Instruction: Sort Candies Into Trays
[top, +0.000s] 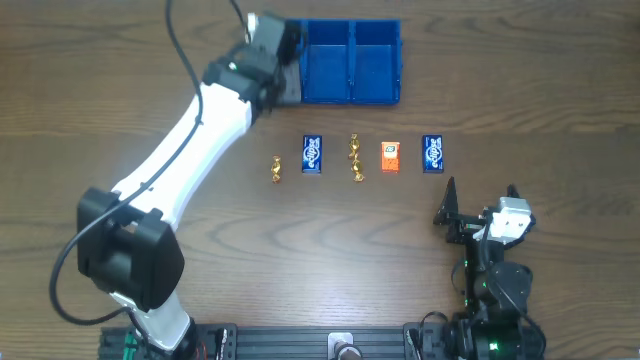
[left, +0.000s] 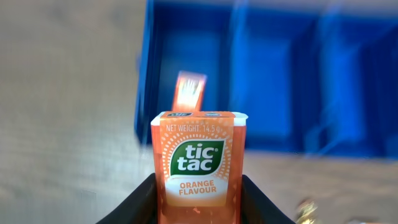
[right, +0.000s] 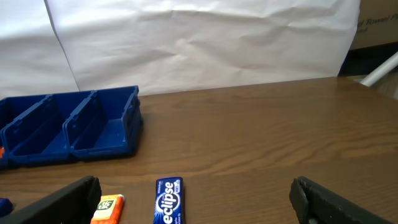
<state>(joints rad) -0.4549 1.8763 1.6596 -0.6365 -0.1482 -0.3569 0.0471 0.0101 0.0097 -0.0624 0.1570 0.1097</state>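
Observation:
My left gripper (left: 199, 202) is shut on an upright orange candy box (left: 199, 163). It hangs just in front of the blue tray's (left: 267, 81) left end. A second orange box (left: 189, 92) stands in the tray's left compartment. From above, the left gripper (top: 268, 42) is at the tray's (top: 350, 92) left side. On the table lie two blue mint packs (top: 313, 154) (top: 432, 153), an orange box (top: 390, 156) and three gold-wrapped candies (top: 355, 160). My right gripper (top: 478, 203) stands open near the table's front right, short of the right blue pack (right: 168, 200).
The row of candies runs across the middle of the wooden table, in front of the tray. A white sheet (right: 199, 43) hangs behind the table's far edge. The left arm (top: 190, 140) slants across the left half of the table.

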